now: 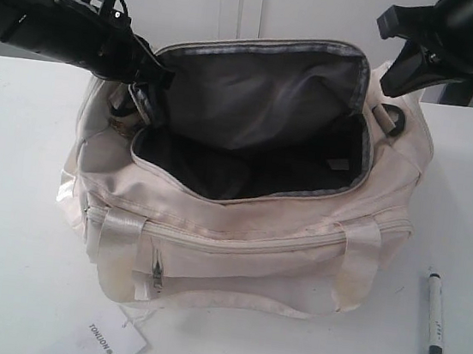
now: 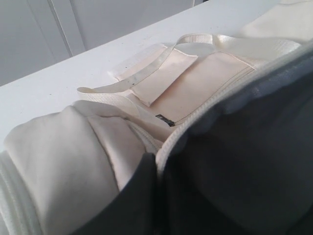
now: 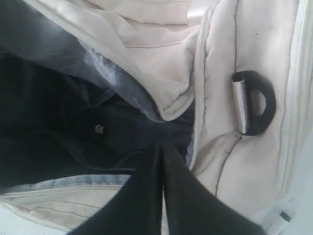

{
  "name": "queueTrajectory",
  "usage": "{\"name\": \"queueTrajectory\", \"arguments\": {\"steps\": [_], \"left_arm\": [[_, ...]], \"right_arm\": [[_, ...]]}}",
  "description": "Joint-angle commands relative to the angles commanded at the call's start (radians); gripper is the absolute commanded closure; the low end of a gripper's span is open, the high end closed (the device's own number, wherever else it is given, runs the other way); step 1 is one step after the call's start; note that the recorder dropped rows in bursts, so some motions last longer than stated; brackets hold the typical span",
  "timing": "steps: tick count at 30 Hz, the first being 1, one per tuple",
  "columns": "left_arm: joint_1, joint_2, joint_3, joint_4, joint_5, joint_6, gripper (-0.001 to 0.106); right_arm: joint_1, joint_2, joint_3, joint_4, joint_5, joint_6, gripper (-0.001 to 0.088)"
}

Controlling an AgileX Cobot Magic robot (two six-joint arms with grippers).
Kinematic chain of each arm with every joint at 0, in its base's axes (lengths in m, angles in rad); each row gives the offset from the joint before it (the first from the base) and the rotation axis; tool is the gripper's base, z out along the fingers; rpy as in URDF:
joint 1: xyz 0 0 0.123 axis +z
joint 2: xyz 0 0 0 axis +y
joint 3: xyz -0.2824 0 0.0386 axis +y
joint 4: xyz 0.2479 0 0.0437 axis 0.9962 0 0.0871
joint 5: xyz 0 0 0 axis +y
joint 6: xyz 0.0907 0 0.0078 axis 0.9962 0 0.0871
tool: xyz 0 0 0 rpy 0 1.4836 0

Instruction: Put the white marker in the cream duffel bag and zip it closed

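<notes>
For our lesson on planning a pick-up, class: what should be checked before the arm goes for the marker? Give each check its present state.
1. Soft cream fabric duffel bag mouth unzipped and gaping: ok.
2. Slim white marker with a dark cap lies free on the white table, beside the bag, not inside it: ok.
3. Left pincer clamped on the bag's rim, flap held up: ok.
4. Right pincer open for the marker: not ok, it is shut, above the bag's end.
5. Zip will run freely: cannot tell.

A robotics lab, by the black robot arms (image 1: 56,25) over a white table (image 1: 9,201) and plain white wall panels (image 1: 240,5)
</notes>
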Motion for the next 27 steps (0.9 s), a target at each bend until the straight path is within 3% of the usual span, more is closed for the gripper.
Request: {"name": "queueTrajectory", "arguments": {"steps": [13, 27], "left_arm": [[0.000, 0.000, 0.000, 0.000, 0.000, 0.000, 0.105], [0.000, 0.000, 0.000, 0.000, -0.002, 0.000, 0.105]], "right_arm": [[0.002, -0.054, 0.031, -0.002, 0.027, -0.010, 0.0868], [0.002, -0.222, 0.317, -0.004, -0.003, -0.016, 0.0868]]}}
